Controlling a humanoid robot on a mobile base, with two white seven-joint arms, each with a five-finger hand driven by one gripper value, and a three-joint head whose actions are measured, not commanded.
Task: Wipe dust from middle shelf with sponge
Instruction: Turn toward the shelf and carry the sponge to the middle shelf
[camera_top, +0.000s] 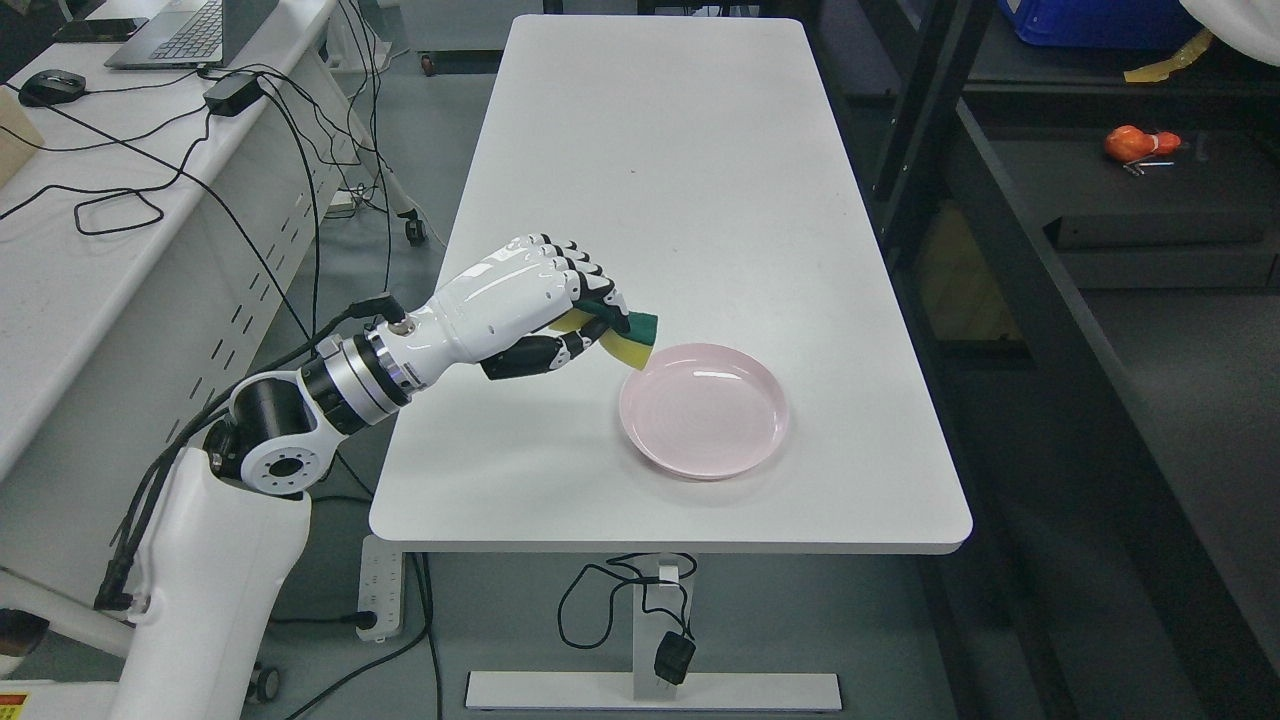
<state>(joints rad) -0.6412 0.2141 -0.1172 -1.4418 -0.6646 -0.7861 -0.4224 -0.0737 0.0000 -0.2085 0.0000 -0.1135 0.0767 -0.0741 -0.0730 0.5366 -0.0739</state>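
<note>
- Left hand (560, 315) grips sponge (628, 340) just beside pink plate (704, 410) on surface (690, 180)
- Risk: sponge may knock plate while swinging towards shelf (1130, 190)

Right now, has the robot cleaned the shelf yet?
Not yet. Done: the left hand has the sponge gripped in its fingers. In hand: it holds the sponge over the white table, beside the pink plate. Left: reaching the dark shelf and wiping it.

Left hand (560, 315) gripping sponge (625, 340) above pink plate's (705, 455) rim
</note>
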